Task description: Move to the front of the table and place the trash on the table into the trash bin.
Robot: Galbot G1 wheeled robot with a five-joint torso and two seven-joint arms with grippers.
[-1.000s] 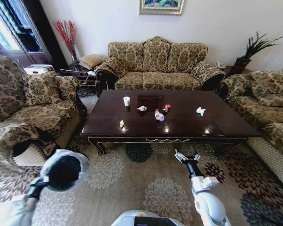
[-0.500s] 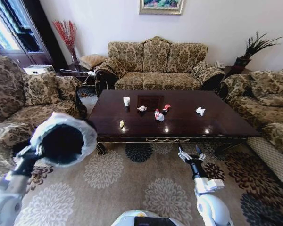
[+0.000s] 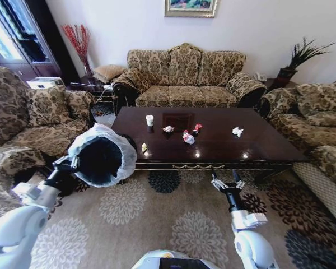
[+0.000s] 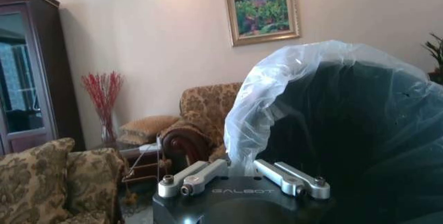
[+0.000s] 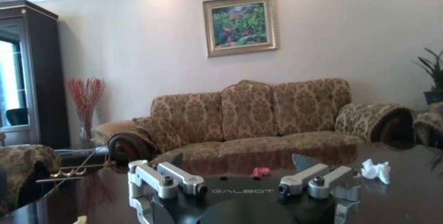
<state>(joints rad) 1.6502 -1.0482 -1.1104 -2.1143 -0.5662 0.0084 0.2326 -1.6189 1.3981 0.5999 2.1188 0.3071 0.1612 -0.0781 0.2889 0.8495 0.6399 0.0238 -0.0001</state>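
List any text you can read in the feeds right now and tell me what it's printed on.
"GALBOT" on the left gripper body, which grips the trash bin by its rim.
"GALBOT" on the right gripper body, open, low before the table.
The red label on the bottle is too small to read.
No other text is legible.

"GALBOT" is printed on the left tool [image 4: 241,181] and right tool [image 5: 244,182] housings.

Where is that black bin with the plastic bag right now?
In the head view the trash bin is held up by the left tool, on the robot's left, at the table's front left corner.
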